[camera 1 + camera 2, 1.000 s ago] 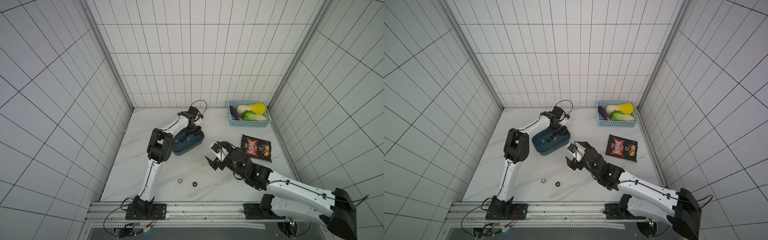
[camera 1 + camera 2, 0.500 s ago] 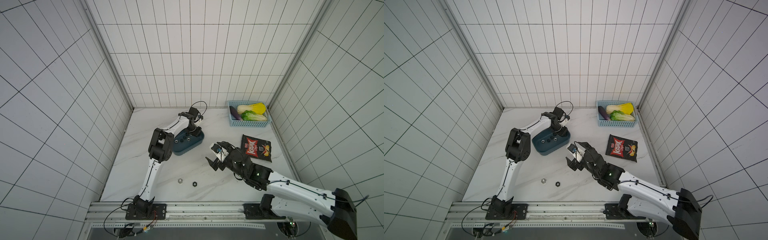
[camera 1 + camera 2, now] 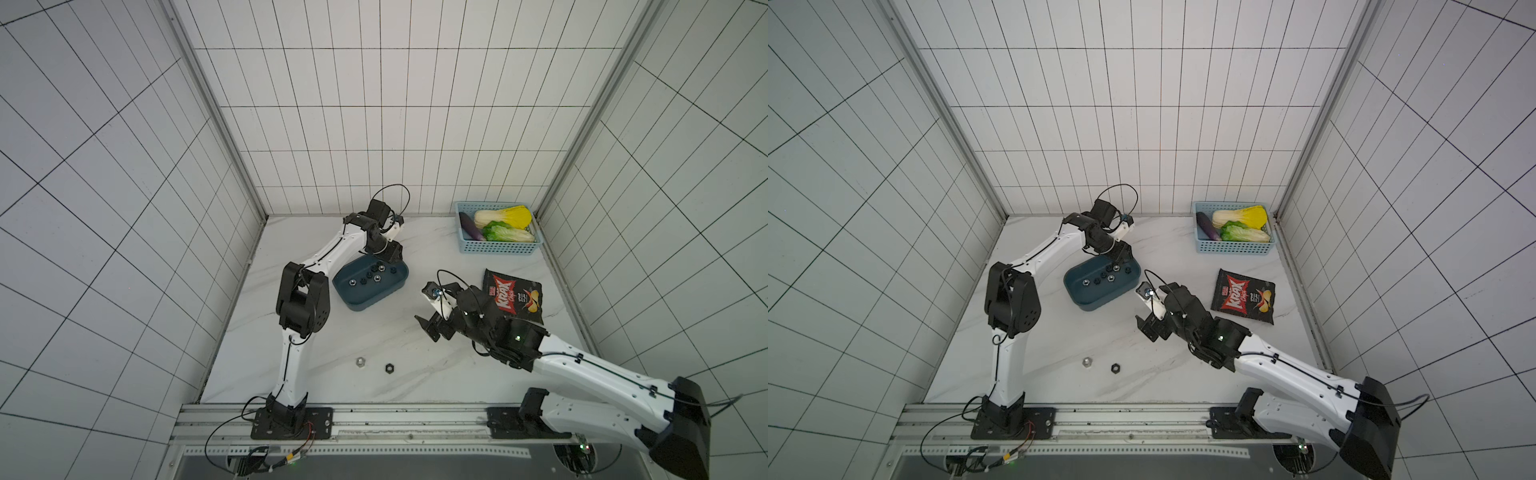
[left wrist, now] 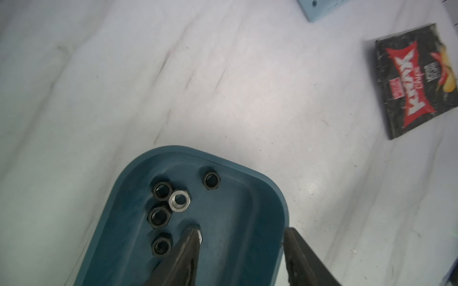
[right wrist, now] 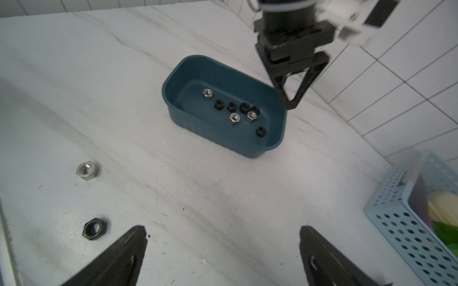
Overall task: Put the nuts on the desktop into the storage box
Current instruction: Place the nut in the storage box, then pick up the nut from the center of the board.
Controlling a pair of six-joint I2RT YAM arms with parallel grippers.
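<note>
The dark teal storage box (image 3: 357,305) stands on the white marble desktop (image 3: 374,332), with several black and silver nuts (image 5: 234,118) inside. My left gripper (image 4: 241,231) hangs open over the box's far end, with nothing between its jaws; one fingertip (image 4: 193,232) is well above the box floor beside the black nuts (image 4: 159,217). Two nuts lie loose on the desktop near the front: a silver one (image 3: 360,362) and a black one (image 3: 389,367). My right gripper (image 5: 223,231) is wide open above bare marble, right of those two nuts (image 5: 94,229).
A light blue lattice basket (image 3: 496,247) with vegetables sits at the back right. A black chip bag (image 3: 513,297) lies flat beside my right arm. Tiled walls close three sides, and a metal rail (image 3: 374,419) runs along the front edge.
My left gripper's jaws have spread apart above the storage box. The right arm has barely moved.
</note>
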